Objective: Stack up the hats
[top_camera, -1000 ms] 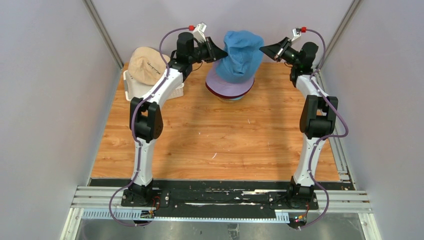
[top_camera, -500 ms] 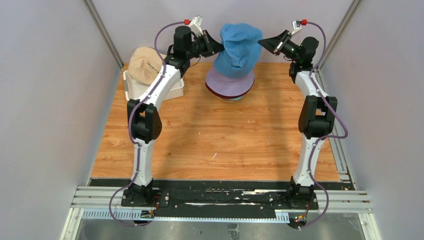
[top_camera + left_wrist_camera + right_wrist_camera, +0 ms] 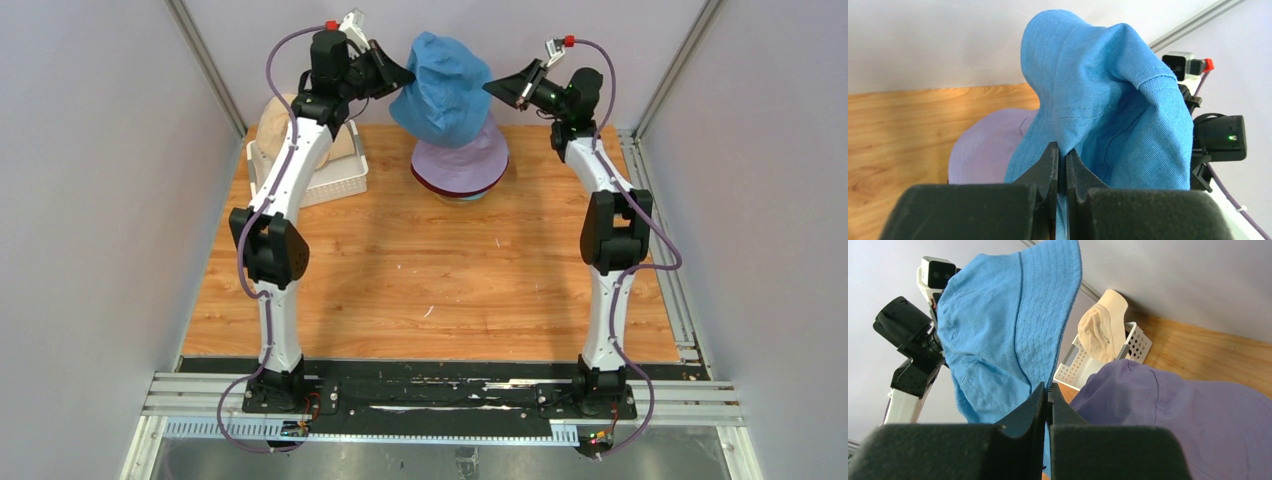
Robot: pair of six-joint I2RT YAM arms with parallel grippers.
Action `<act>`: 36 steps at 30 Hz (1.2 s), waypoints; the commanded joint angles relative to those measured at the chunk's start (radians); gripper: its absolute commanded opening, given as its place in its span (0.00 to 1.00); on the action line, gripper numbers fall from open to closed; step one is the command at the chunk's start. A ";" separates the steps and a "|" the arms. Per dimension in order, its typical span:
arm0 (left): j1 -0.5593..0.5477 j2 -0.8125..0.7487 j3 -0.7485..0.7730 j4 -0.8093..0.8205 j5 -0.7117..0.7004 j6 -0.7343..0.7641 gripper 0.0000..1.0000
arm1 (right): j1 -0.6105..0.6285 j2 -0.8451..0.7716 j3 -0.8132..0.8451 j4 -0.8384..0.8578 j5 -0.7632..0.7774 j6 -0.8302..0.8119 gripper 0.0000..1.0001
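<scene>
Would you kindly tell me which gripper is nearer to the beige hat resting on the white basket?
Left. The left gripper, shut on the blue hat, is raised just beside the beige hat. The right gripper grips the blue hat's far side, farther away.

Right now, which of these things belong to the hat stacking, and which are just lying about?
In the job: blue hat, gripped by the left hand and the right hand; lavender hat; beige hat, resting on the white mesh basket.
Lying about: white mesh basket.
</scene>
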State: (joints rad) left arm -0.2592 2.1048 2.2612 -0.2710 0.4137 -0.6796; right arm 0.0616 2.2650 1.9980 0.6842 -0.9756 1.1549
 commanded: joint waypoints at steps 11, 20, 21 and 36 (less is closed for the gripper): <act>0.011 -0.001 0.049 -0.111 0.036 0.018 0.01 | -0.001 -0.110 -0.143 -0.013 0.015 -0.072 0.01; -0.002 0.058 0.047 -0.061 0.060 0.002 0.02 | -0.042 -0.114 -0.179 -0.017 0.026 -0.089 0.01; -0.005 0.066 0.049 -0.052 0.065 -0.001 0.02 | -0.046 -0.112 -0.177 -0.018 0.027 -0.089 0.01; -0.037 0.152 0.058 0.053 0.073 -0.026 0.32 | -0.111 -0.060 -0.180 -0.012 0.028 -0.088 0.00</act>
State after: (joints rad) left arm -0.2901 2.2566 2.2776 -0.2829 0.4732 -0.7082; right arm -0.0166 2.1880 1.8179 0.6506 -0.9543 1.0798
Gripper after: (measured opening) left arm 0.265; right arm 0.014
